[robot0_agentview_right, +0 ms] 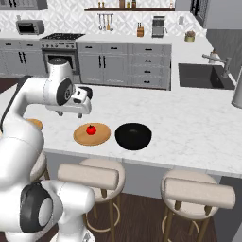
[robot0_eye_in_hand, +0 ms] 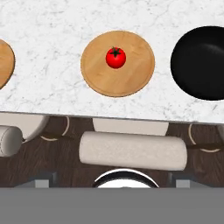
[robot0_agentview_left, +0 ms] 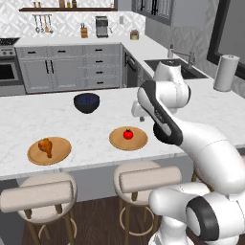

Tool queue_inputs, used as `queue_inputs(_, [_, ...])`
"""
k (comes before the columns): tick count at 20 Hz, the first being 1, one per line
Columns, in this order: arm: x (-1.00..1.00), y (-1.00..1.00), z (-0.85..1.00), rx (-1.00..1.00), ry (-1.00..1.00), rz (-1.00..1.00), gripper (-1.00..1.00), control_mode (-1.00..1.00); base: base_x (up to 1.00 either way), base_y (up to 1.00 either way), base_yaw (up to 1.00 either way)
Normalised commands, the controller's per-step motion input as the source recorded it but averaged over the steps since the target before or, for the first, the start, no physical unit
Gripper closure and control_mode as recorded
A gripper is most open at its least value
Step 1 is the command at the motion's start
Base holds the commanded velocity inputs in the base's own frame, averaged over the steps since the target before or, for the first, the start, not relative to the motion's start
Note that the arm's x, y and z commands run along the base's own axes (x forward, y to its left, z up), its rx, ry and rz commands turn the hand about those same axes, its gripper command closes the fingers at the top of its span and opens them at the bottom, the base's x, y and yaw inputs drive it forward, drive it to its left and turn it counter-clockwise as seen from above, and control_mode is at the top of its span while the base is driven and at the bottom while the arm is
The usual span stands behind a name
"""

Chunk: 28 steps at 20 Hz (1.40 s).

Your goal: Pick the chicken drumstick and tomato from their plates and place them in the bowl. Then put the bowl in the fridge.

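Note:
The bright red tomato (robot0_eye_in_hand: 116, 57) rests on a tan wooden plate (robot0_eye_in_hand: 131, 81) near the counter's front edge. On the other plate (robot0_agentview_left: 60, 154), to the left, lies the golden-brown chicken drumstick (robot0_agentview_left: 46, 147). The wide black bowl (robot0_agentview_right: 133, 136) stands just right of the tomato's plate, with nothing in it. My gripper (robot0_agentview_right: 71, 113) hangs open well above the counter, pointing down, above and slightly left of the tomato's plate. In the hand view its fingertips (robot0_eye_in_hand: 43, 180) stand wide apart with nothing between them. The fridge is out of view.
A smaller dark bowl with a bluish inside (robot0_agentview_left: 86, 102) sits further back on the counter. Padded stools (robot0_eye_in_hand: 131, 151) line the counter's front edge. A sink (robot0_agentview_right: 203, 75) and a paper towel roll (robot0_agentview_left: 226, 72) are at the far right.

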Motion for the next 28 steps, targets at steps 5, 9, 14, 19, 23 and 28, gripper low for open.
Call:
queue_inputs(5, [0.48,1.0,-0.24,0.0,0.05,0.0,-1.0,-1.0,0.0,0.0,0.0])
queue_inputs(9, [0.21,1.0,-0.05,0.0,0.13,0.0,-1.0,-1.0,0.0,0.0,0.0])
queue_inputs(14, [0.02,1.0,0.0,0.0,0.15,0.0,-1.0,-1.0,0.0,0.0,0.0])
queue_inputs(19, [0.0,1.0,-0.05,-0.01,0.13,0.0,-1.0,-1.0,0.0,0.0,0.0])
queue_inputs(23, [0.0,1.0,-0.36,-0.05,0.05,0.01,-1.0,-1.0,0.0,0.0,0.0])
queue_inputs(28, [0.15,1.0,-0.51,-0.12,-0.01,0.0,-1.0,-1.0,0.0,0.0,0.0])
